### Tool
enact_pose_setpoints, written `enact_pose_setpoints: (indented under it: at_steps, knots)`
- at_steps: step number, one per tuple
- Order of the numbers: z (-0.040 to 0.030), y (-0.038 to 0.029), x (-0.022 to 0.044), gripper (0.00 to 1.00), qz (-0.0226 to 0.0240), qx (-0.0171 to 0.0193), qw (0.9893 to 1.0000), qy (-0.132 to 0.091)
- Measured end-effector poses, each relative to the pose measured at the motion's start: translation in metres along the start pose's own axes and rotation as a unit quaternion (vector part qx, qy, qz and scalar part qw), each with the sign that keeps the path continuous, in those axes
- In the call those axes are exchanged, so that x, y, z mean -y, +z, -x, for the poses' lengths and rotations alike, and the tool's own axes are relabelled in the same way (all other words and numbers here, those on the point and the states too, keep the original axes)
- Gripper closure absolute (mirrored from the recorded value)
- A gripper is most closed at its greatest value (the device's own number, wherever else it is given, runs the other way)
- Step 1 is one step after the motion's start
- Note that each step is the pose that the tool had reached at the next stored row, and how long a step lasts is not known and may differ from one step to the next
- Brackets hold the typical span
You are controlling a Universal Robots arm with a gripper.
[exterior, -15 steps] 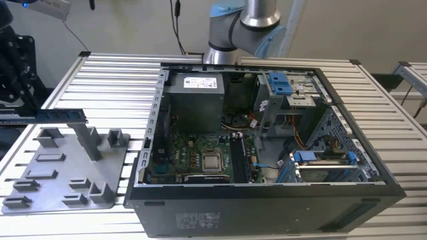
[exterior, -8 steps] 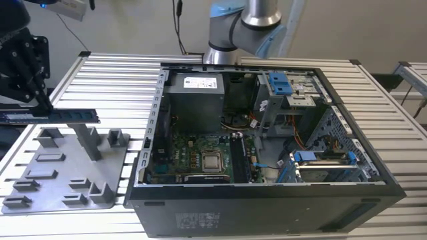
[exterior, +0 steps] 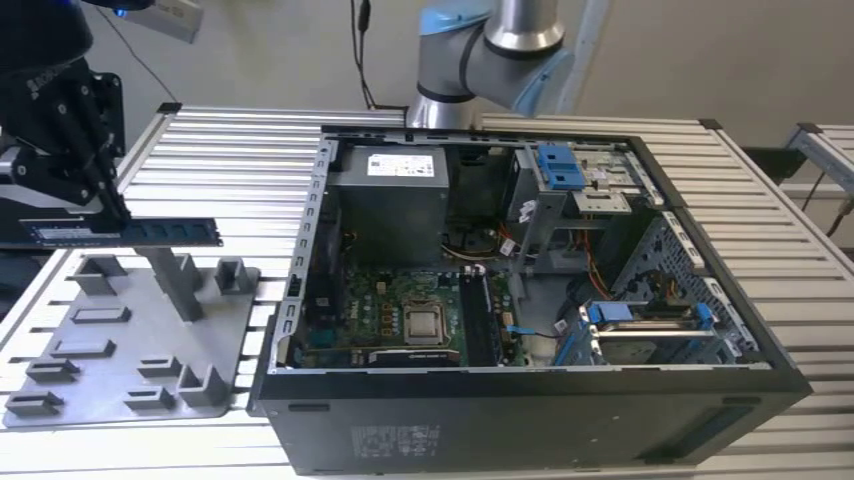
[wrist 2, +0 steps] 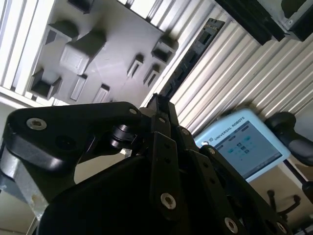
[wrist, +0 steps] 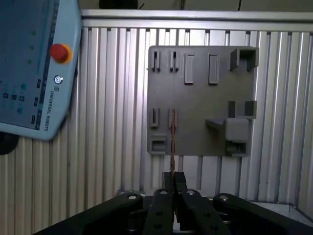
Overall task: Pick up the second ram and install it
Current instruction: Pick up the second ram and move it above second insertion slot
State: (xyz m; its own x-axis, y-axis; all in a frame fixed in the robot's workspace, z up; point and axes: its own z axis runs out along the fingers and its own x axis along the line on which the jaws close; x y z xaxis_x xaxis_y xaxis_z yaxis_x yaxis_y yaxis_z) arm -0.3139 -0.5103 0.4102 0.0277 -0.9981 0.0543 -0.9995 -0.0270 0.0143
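Black claw (exterior: 114,215) pinched tight on thin, flat dark-green ram stick (exterior: 167,232), held level over grey slotted plastic tray (exterior: 114,372) at ribbed metal bench's (exterior: 227,150) edge.

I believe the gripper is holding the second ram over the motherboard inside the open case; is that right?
Not quite: the gripper holds the second ram over the grey fixture plate outside the open case, as the exterior view shows.
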Motion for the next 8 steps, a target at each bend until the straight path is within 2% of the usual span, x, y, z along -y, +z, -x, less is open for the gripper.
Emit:
enact_pose_setpoints:
  at_steps: [8]
  knots:
    - [-0.0005, -0.0002, 0.0188, 0.87, 0.0000, 0.0000, 1.0000, 0.000]
